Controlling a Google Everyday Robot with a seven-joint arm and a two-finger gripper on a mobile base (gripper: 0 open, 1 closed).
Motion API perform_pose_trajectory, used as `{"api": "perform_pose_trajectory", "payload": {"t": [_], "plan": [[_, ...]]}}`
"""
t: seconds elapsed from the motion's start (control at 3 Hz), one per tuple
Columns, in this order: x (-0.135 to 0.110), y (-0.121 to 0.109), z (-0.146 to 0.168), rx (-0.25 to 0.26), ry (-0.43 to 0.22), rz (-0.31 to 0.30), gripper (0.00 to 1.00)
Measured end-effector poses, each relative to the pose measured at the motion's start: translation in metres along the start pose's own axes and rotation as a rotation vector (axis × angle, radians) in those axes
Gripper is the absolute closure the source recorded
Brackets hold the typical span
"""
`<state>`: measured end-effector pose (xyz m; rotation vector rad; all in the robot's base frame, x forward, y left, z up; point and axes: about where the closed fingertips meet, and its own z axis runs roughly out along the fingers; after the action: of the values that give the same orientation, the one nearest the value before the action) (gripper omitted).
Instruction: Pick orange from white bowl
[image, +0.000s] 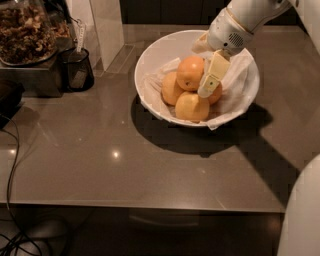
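- Gripper (209, 80) down in the white bowl (150, 60), against the right flank of the top orange (189, 72); fully open.
- Advice: centre on the orange, clear of the paper lining (240, 70).

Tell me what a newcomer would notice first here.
The white bowl at the top centre of the brown countertop, piled with fruit, draws the eye first. The robot's hand hangs into it from the upper right, right beside the deep-coloured top orange. At upper left, a jar of brown dried food stands near a black mesh cup.
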<state>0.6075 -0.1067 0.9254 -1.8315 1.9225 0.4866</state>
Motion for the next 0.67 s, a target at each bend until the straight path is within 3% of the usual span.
{"api": "perform_pose_trajectory", "payload": {"t": [0.33, 0.67], "plan": [[0.007, -0.0052, 0.0135, -0.031, -0.027, 0.04, 0.0], [0.0043, -0.0099, 0.016, -0.017, -0.034, 0.038, 0.27]]}}
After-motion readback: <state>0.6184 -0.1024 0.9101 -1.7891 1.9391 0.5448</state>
